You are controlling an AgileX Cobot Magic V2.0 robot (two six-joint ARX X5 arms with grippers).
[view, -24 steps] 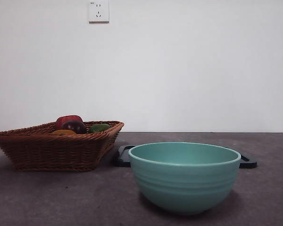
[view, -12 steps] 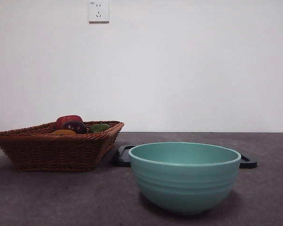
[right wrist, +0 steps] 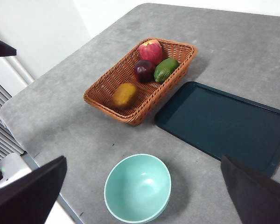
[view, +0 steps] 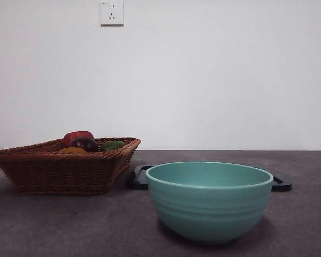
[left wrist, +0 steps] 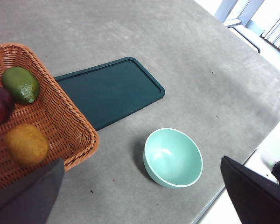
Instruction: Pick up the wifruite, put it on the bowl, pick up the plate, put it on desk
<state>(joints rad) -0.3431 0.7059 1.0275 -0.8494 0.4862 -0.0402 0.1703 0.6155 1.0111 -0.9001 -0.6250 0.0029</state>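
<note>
The wifruite [right wrist: 124, 94], a small orange-brown fruit, lies in the brown wicker basket [right wrist: 107, 88]; it also shows as wifruite [left wrist: 25, 144] and as an orange sliver [view: 71, 150] above the basket rim. The mint-teal bowl [view: 209, 201] stands empty on the desk [view: 69, 225], also seen as bowl [left wrist: 172, 158] and bowl [right wrist: 137, 188]. The plate [right wrist: 224, 123], a flat dark green tray, lies behind the bowl. My left gripper [left wrist: 141, 158] and right gripper [right wrist: 143, 157] hover high over the table, both open and holding nothing.
The basket [view: 59, 168] also holds a red apple [right wrist: 150, 50], a dark purple fruit [right wrist: 143, 70] and a green fruit [right wrist: 165, 69]. The plate's black edge [view: 281, 186] shows behind the bowl. The desk's edge runs close to the bowl.
</note>
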